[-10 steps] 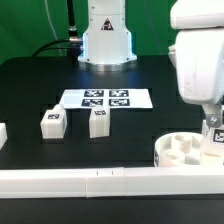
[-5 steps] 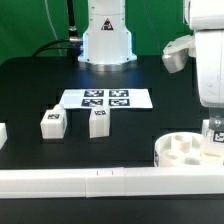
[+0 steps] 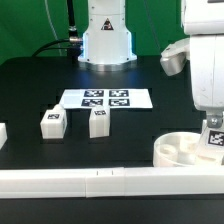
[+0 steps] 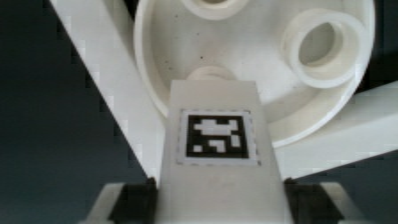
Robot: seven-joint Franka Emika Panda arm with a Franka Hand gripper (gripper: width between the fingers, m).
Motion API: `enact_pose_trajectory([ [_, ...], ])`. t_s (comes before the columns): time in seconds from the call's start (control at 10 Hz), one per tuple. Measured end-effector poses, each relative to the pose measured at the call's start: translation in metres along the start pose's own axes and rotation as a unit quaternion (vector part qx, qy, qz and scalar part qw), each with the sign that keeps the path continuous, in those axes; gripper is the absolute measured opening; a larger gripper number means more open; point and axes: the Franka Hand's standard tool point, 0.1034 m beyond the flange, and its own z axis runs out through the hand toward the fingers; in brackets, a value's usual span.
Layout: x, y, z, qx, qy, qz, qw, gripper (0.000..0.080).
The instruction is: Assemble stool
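Gripping the tagged leg [image 4: 217,135] firmly, the jaws should square it in its socket [image 4: 320,45] in the seat [image 3: 172,154], then screw it in without tilting.

The black surface [image 3: 30,90] carries the marker board [image 3: 105,99] toward the back. A leg [image 3: 52,122] and a second leg [image 3: 97,122] stand just before it. The round seat [image 3: 166,151] is at the exterior view's right, and a long white rail [image 3: 90,182] runs along the front.
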Motion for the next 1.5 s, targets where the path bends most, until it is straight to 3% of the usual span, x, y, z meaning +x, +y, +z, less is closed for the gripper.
enact_pose_trajectory([
  [0.7,-0.0008,0.0004,0.0000,0.000,0.000,0.196,0.981,0.0337],
  [1.2,0.0043,-0.0079,0.0022,-0.004,0.010,0.474,0.881,0.0337],
  [1.5,0.0040,-0.0076,0.0029,-0.006,0.014,0.621,0.784,0.0337],
])
